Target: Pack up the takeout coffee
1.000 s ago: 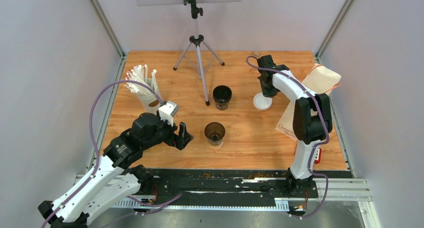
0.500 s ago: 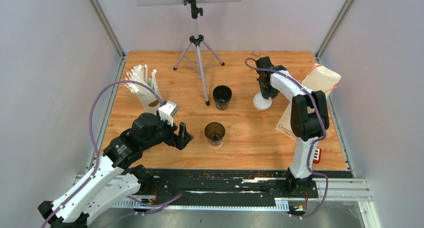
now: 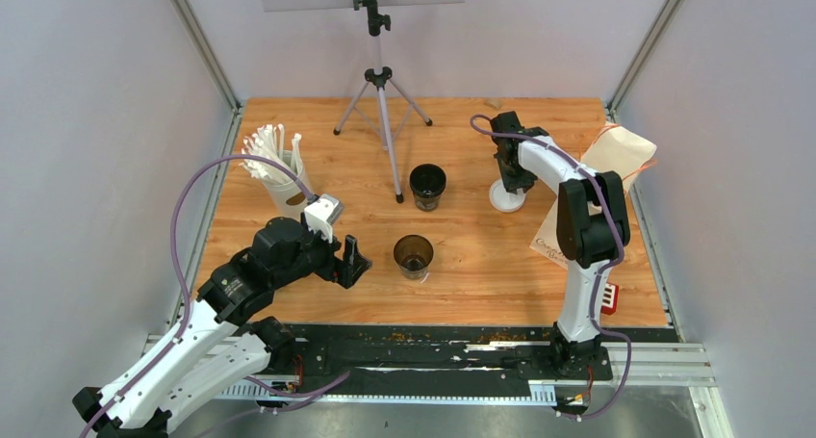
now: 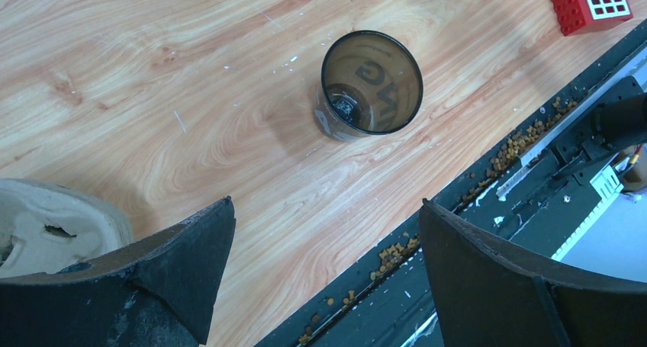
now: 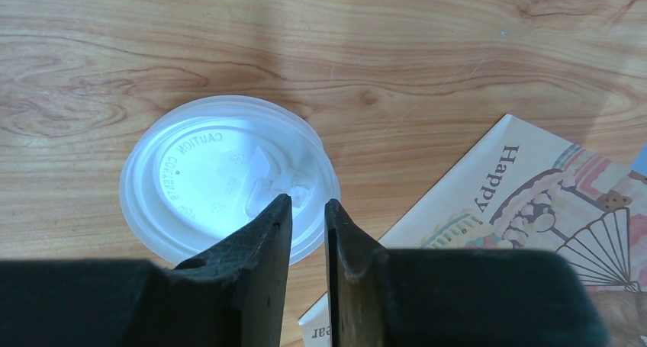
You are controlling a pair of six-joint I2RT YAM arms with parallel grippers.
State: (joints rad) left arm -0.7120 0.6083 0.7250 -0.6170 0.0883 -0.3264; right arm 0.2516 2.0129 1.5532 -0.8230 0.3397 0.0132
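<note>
White lid (image 5: pixel 206 164) reads CAUTION; paper bag (image 5: pixel 496 198) reads Happy.

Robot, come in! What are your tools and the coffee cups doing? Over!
Left tool wide open, aimed at near cup. Right tool barely open, over white lid. Both cups upright, unlidded. Tripod leg close to far cup. Over.

Right pincer (image 5: pixel 307 206) parted (only slightly).
</note>
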